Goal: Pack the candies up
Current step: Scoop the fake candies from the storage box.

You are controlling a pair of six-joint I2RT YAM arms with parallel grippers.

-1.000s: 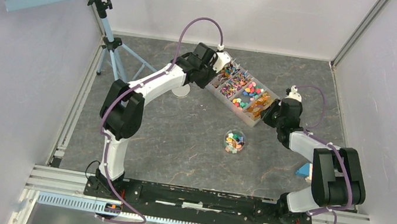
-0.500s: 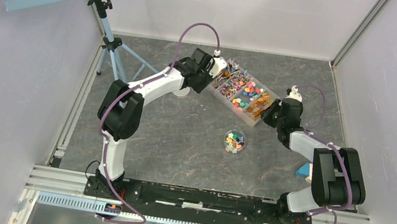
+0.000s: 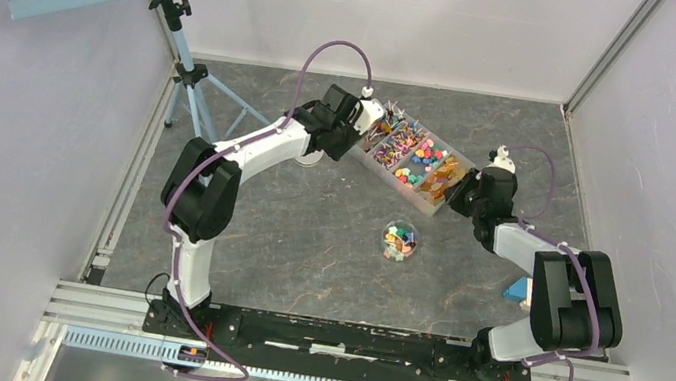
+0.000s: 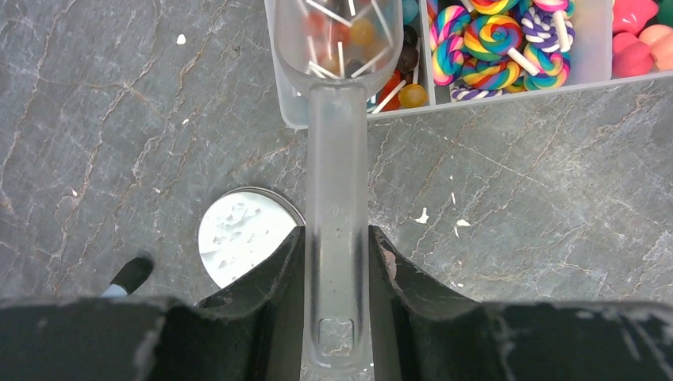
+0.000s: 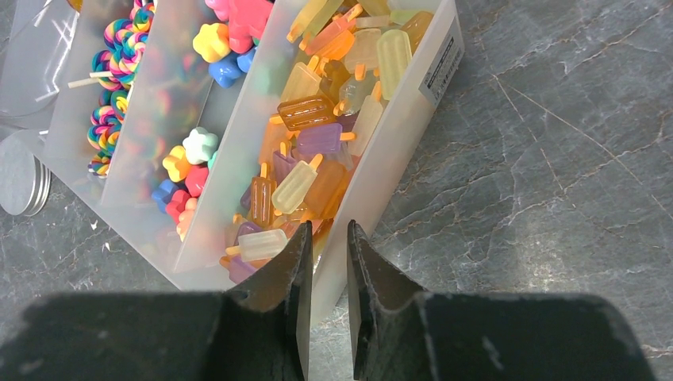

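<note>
The left tool point(image 4: 337, 246) clenched a clear scoop point(image 4: 337, 159), its bowl among candies point(image 4: 484, 40) in the end compartment of a tray point(image 5: 413, 87). The right tool point(image 5: 328, 238) pinched the tray's wall. More candies lay in a jar point(image 3: 398, 240) on the table point(image 3: 305, 246).

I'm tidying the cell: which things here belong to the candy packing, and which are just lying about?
Job: candies, divided tray gripped by right gripper, clear scoop in left gripper, round jar, grey lid.
Lying about: tripod stand, small blue object.
</note>
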